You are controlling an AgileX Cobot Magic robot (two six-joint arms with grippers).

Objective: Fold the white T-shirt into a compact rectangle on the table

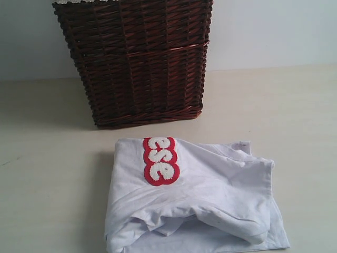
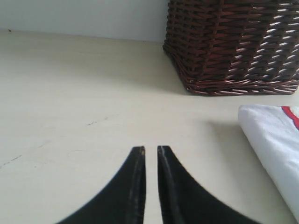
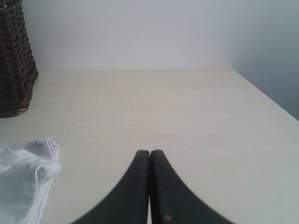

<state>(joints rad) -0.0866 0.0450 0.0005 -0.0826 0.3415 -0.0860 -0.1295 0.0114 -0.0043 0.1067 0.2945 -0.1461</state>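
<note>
Judging by how it lay, most of the folding looked done. The soft white cotton T-shirt with fuzzy white letters outlined in red [image 1: 195, 195] was gathered into a rough, thick block on the broad pale beige matte table [image 1: 47, 174]. In the exterior view it sat at 6 o'clock, with the dark brown wicker basket [image 1: 139, 58] at 12 o'clock from it, near but apart.

The block was not yet a neat rectangle. Its 6 o'clock edge gaped open, with rolled layers puffing up over a flat lower layer that stuck out toward 5 o'clock. A loose corner poked out at 1 o'clock. The right edge ran slanted rather than square. What seemed left was tucking, squaring and flattening.

The red-edged letters [image 1: 160, 161] sat at 11 o'clock on the top face, running toward the basket. The cloth looked limp and wrinkled, likely to slump when pushed.

Neither arm showed in the exterior view. The left gripper [image 2: 151, 149] had its black fingers all but pressed together, with a thin slit between them, and held nothing. The right gripper [image 3: 150, 153] was pressed fully together and also empty. Both hung over bare table beside the shirt, not touching it.
</note>
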